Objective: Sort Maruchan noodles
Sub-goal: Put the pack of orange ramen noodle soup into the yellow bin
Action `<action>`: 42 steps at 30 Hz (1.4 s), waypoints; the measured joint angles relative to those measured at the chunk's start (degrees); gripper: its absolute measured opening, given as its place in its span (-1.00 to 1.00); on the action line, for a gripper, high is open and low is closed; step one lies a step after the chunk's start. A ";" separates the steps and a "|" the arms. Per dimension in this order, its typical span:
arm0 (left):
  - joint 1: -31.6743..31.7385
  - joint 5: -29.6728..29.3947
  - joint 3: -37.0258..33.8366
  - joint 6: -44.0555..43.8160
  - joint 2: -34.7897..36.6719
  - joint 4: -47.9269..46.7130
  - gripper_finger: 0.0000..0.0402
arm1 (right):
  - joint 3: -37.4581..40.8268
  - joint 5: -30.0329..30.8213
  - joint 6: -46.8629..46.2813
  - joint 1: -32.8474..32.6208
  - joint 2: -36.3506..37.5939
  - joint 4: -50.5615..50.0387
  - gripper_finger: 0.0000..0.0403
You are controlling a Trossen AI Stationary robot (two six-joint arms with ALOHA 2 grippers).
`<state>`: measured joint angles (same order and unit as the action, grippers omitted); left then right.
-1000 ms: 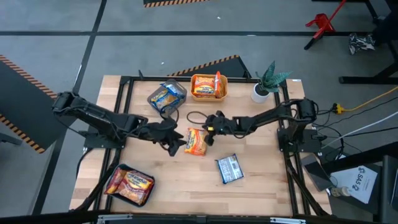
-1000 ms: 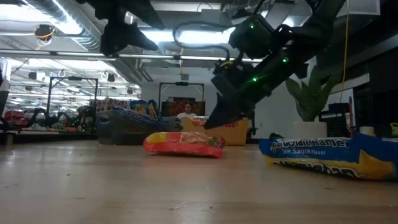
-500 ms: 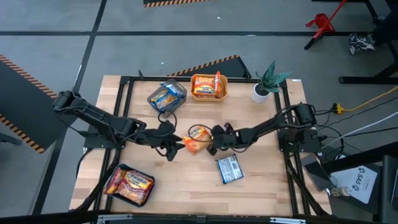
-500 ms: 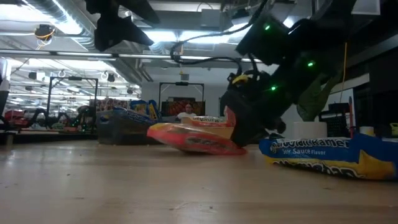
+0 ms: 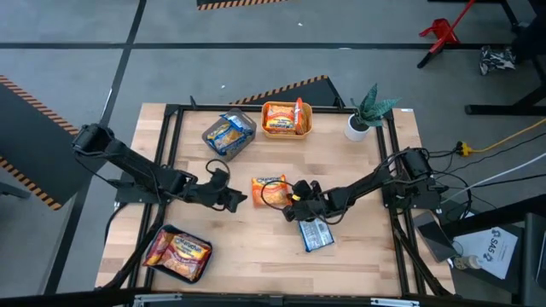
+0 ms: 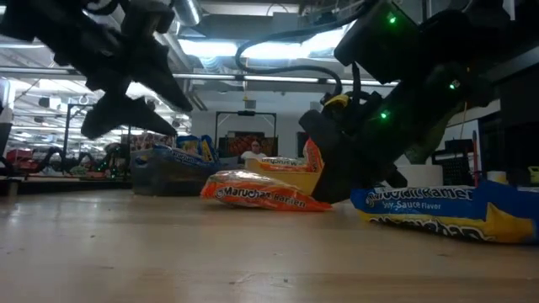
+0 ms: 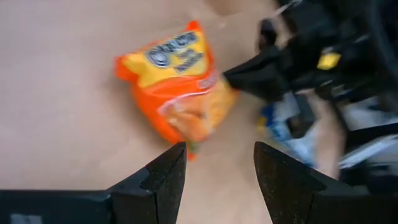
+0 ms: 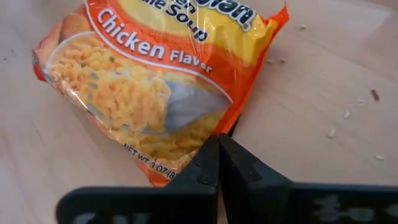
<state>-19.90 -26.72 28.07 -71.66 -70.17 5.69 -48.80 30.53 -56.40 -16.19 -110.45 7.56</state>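
We see even overhead light and soft shadows on the bench (image 5: 256,256). The left wrist view is motion-blurred; ceiling strip lights (image 6: 269,46) glare in the low view.

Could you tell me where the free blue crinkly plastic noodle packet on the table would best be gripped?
The blue noodle packet lies flat on the wooden table, so probably come from above and pinch a short crimped end. Its upper end is crowded by the right gripper; the end nearer the table's front edge looks clear.

This looks like a robot laboratory in a big industrial hall. A light wooden table (image 5: 247,247) in a black metal frame (image 5: 175,111) stands on a grey concrete floor (image 5: 77,34) with orange-black hazard stripes (image 5: 26,94). The low view shows exposed ceiling pipes (image 6: 50,21), and more workbenches behind.
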 joint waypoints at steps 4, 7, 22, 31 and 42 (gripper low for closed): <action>0.55 0.33 -4.63 -2.68 0.00 8.81 -0.09 | 0.04 -0.33 -0.65 0.00 -0.88 0.23 -1.00; 1.25 0.30 -6.16 -3.64 0.00 8.74 -0.06 | 0.04 -0.26 -0.66 0.00 -0.93 0.19 -1.00; 6.29 5.41 -6.67 -4.76 -5.07 10.31 0.35 | 0.17 -0.64 -0.40 0.02 -1.08 0.26 -1.00; 9.11 8.87 -6.68 -12.23 -17.72 24.19 0.39 | 0.20 -0.23 -0.12 0.02 -1.14 0.24 -1.00; 12.17 9.43 -2.51 -13.14 -25.05 29.18 0.39 | 0.22 -0.18 1.62 0.02 -1.14 0.40 -1.00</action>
<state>-7.73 -17.29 25.55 -84.80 -95.22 34.87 -48.57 30.35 -54.78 -16.16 -111.59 7.95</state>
